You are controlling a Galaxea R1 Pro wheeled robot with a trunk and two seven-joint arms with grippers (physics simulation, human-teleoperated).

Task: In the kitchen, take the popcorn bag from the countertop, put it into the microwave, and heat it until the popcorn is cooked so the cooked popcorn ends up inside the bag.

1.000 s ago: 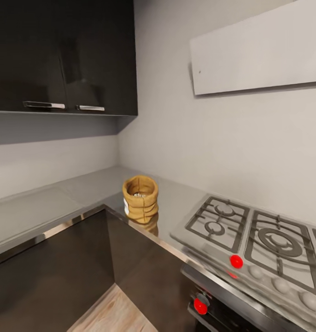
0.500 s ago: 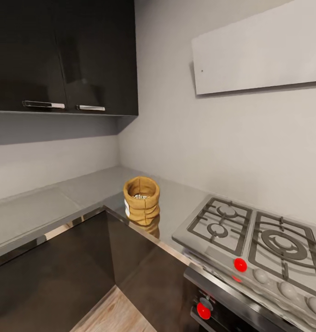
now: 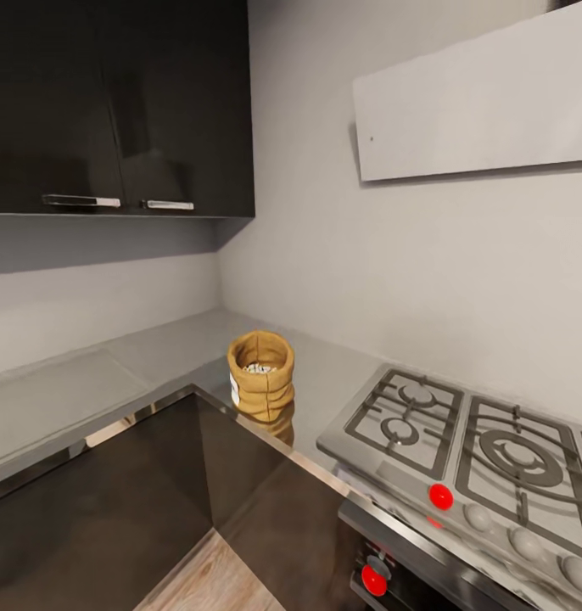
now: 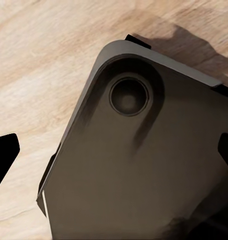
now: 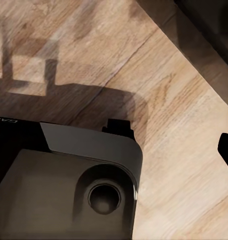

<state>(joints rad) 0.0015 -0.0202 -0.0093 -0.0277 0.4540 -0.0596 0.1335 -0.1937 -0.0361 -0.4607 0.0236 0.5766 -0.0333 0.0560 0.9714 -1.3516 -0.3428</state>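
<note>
Item 1, nearest: pale wood-plank floor (image 4: 39, 55), seen under both wrist cameras, with the robot's dark grey rounded base plate (image 4: 143, 165) lying over it. In the left wrist view a black fingertip (image 4: 4, 157) enters at one edge and another at the opposite edge, wide apart, nothing between them. In the right wrist view one black fingertip (image 5: 227, 150) shows at the frame edge over the floor; how far those jaws stand open cannot be told

Item 2: dark glossy lower cabinets (image 3: 113, 501) meeting in an inner corner, with a strip of the wood floor at their foot

Item 3: smooth light grey L-shaped countertop (image 3: 70, 390) with a steel front edge, over those cabinets

Item 4: small tan-brown burlap popcorn bag (image 3: 260, 374), upright on the countertop close to the inner corner of its front edge, rolled rim open, white label on its side, pale popcorn kernels (image 3: 259, 368) at the top. Its reflection lies on the worktop below it. Nothing stands against it

Item 5: steel gas hob (image 3: 461, 450) with grey grates, beside the bag on its right, apart from it; one red knob and several grey knobs (image 3: 441, 496) along the front

Item 6, farthest: plain grey walls; black glossy upper cabinets (image 3: 113, 102) with steel handles above the countertop's left run; a pale flat panel (image 3: 478, 102) on the wall above the hob
</note>
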